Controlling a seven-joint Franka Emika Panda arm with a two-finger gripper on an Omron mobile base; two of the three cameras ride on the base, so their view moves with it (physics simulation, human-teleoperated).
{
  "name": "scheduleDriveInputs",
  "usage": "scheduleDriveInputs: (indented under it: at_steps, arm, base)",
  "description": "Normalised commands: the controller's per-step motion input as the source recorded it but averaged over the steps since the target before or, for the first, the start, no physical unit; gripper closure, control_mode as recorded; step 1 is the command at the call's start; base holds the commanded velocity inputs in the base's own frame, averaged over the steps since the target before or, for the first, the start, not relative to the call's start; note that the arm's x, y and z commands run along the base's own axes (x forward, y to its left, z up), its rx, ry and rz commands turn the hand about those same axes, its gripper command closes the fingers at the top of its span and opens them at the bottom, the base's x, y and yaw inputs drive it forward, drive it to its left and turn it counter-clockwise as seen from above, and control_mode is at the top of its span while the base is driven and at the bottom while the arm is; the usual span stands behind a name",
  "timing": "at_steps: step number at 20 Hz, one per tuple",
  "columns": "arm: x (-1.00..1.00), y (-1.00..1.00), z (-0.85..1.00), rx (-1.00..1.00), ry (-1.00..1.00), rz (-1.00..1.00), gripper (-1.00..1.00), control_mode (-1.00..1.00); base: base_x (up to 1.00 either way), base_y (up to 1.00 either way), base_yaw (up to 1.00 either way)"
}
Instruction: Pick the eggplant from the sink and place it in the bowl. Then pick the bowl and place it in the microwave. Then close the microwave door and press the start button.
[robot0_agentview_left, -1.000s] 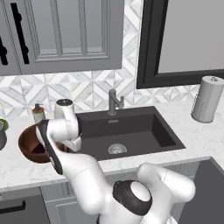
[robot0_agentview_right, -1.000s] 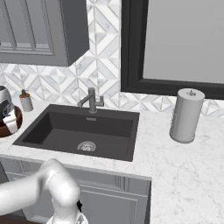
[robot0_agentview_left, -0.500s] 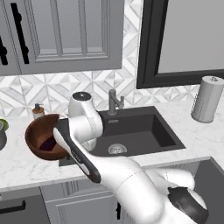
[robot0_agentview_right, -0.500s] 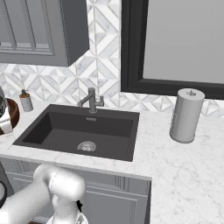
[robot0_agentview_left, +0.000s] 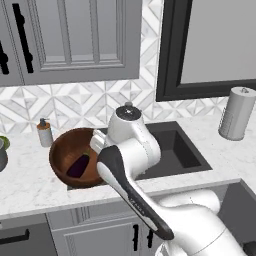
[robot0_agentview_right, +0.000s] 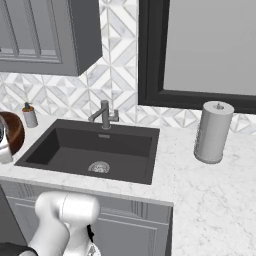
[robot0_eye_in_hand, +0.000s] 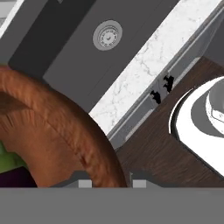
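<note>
The reddish-brown bowl hangs tilted above the counter's front edge, just left of the sink, its opening turned toward the left base camera. Inside it lies the dark purple eggplant. My gripper is shut on the bowl's right rim. In the hand view the bowl's rim runs down between the fingertips of the gripper, with a bit of the eggplant at the lower left. From the right base camera the bowl peeks in at the left edge, beside the sink. The microwave is out of view.
A grey faucet stands behind the basin, and a soap bottle sits at the backsplash left of it. A paper towel roll is on the counter to the right. Grey cabinets hang overhead. Below the counter edge are cabinet doors.
The bowl with the eggplant has come up off the counter and moved right toward the sink, tilting as it went. The arm has swung up and right with it.
</note>
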Motion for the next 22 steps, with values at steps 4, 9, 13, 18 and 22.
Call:
scheduleDriveInputs:
  at_steps: [4,9,13,18,22]
  arm:
    - [-0.35,-0.68,0.42,0.0,-0.02,-0.15,1.0,-1.0]
    - [0.02,-0.33,0.35,0.0,0.0,-0.18,1.0,-1.0]
    - [0.04,-0.04,0.25,0.0,0.01,-0.11,1.0,-1.0]
    - [0.04,0.0,0.0,0.0,0.01,0.0,1.0,-1.0]
    - [0.01,0.0,0.0,0.0,0.0,0.0,1.0,-1.0]
  base:
    - [0.0,0.0,0.0]
    - [0.0,0.0,0.0]
    - [0.0,0.0,0.0]
    - [0.0,0.0,0.0]
    - [0.0,0.0,0.0]
